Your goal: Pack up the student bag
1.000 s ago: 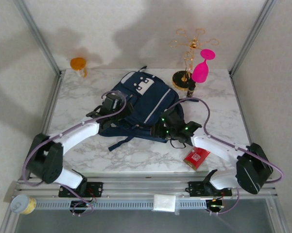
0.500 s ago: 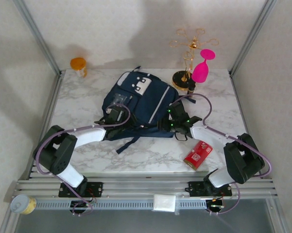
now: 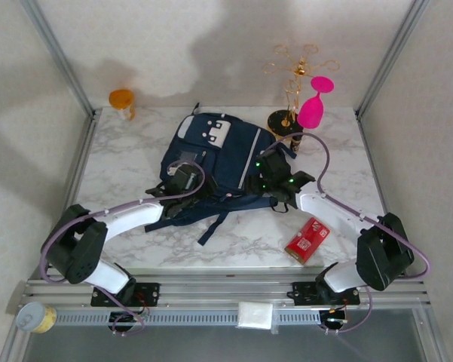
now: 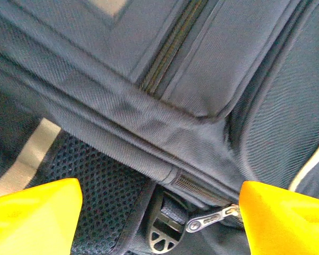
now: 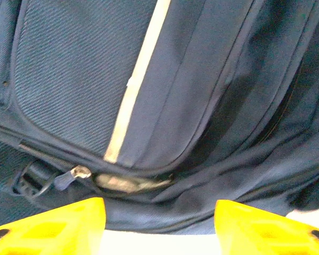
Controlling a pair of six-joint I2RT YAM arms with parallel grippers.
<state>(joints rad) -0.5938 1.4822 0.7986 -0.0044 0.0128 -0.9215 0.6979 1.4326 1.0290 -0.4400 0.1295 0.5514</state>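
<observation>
The right arm has reached farther in than a second ago, and the student bag [image 3: 226,162] has slid toward the far side and turned, its loose strap [image 3: 213,225] now trailing toward the near edge.

From above: the bag lies flat mid-table, slightly far of centre, white patches at its far end. Left gripper [image 3: 182,179] sits at the bag's near-left part, right gripper [image 3: 270,177] at its near-right corner.

Left wrist view adds detail: yellow fingers [image 4: 37,212] stand wide apart with nothing clamped between them, so released. Just ahead lie navy fabric, a closed zip line, a metal zipper pull [image 4: 212,218] and a dark plastic buckle [image 4: 162,234] on black mesh.

Right wrist view: jaws also apart, gripping nothing. White tabletop shows in the gap between them. Beyond is the bag's side, with a cream stripe [image 5: 135,90] and the same zipper pull [image 5: 69,177] at a partly open seam.

Edges and room:
- Marble table [image 3: 120,158] is bare to the bag's left and along the near strip.
- Red box [image 3: 307,240] lies flat near-right, close beneath the right forearm.
- Far-right corner is crowded: gold stand [image 3: 292,83] and pink goblet [image 3: 315,104], just beyond the bag's far-right corner.
- Orange cup [image 3: 122,100] sits at the far-left corner, well apart.
</observation>
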